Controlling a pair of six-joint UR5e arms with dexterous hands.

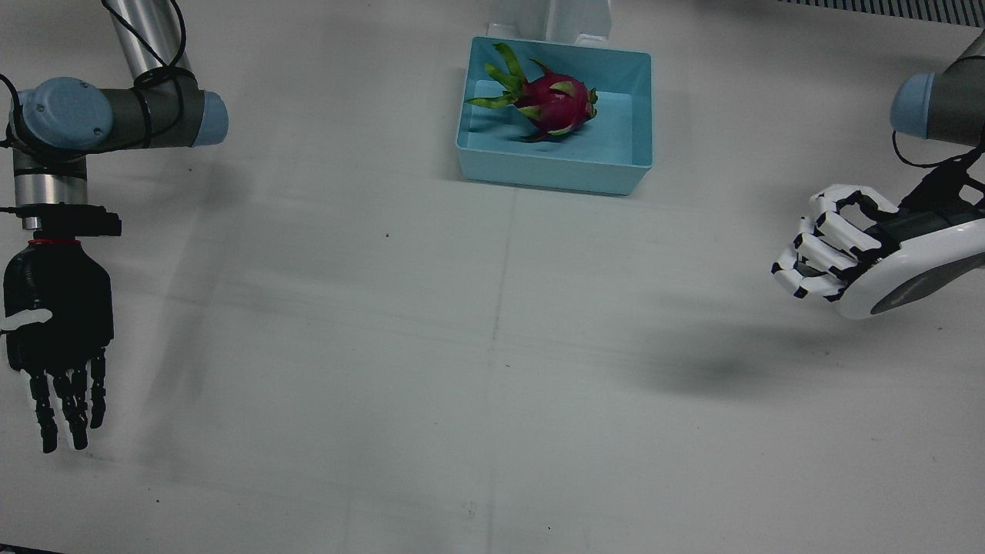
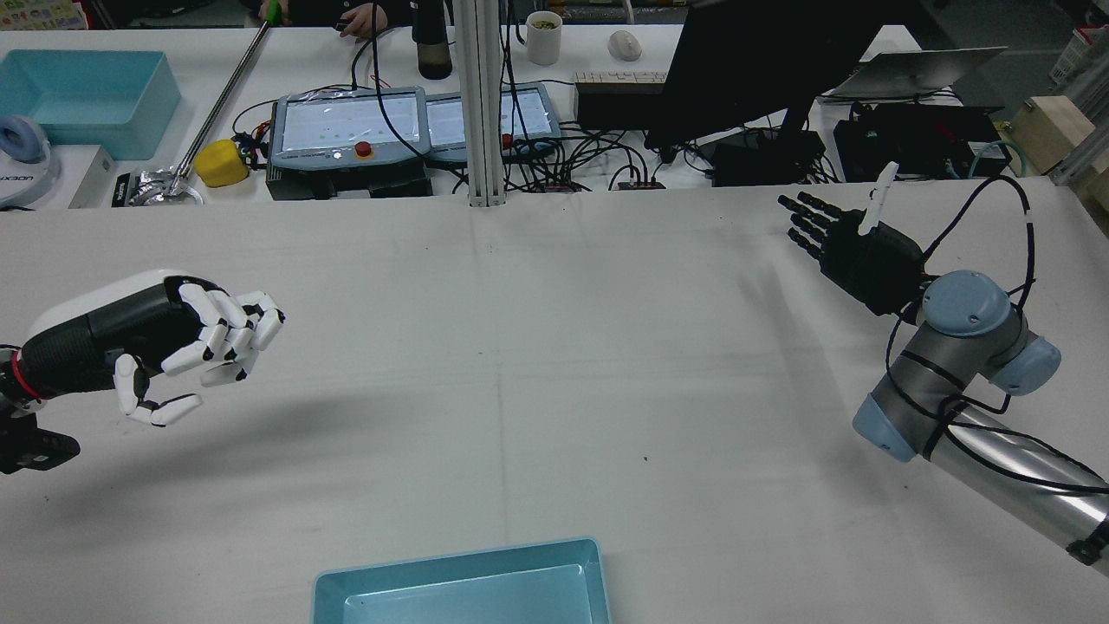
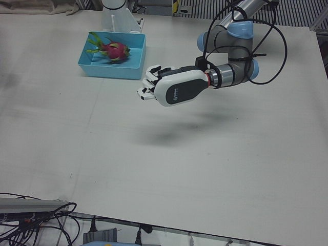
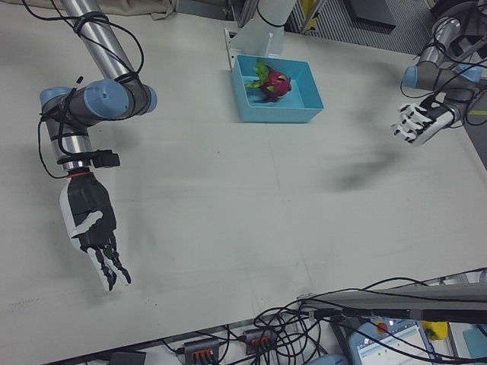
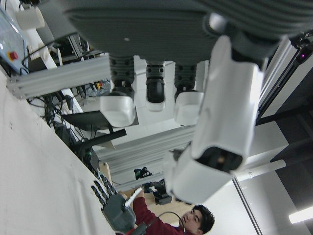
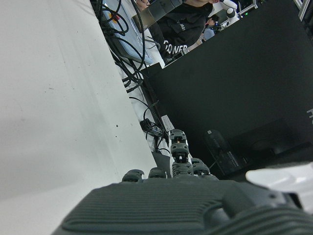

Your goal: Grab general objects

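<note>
A pink dragon fruit (image 1: 550, 100) with green scales lies inside a light blue bin (image 1: 554, 173) at the table's robot side, between the two arms. It also shows in the left-front view (image 3: 114, 50) and the right-front view (image 4: 274, 82). My white left hand (image 1: 846, 254) hovers above the table well to the side of the bin, fingers loosely curled with the thumb apart, holding nothing; it also shows in the rear view (image 2: 173, 338). My black right hand (image 1: 58, 338) hangs far to the other side, fingers stretched out and empty, and shows in the rear view (image 2: 853, 247) too.
The rear view shows only the far part of the bin (image 2: 459, 589). Beyond the table's far edge stand teach pendants (image 2: 346, 130), a dark monitor (image 2: 762, 61), cables and a second blue bin (image 2: 82, 95). A white mount (image 1: 550, 19) stands behind the bin.
</note>
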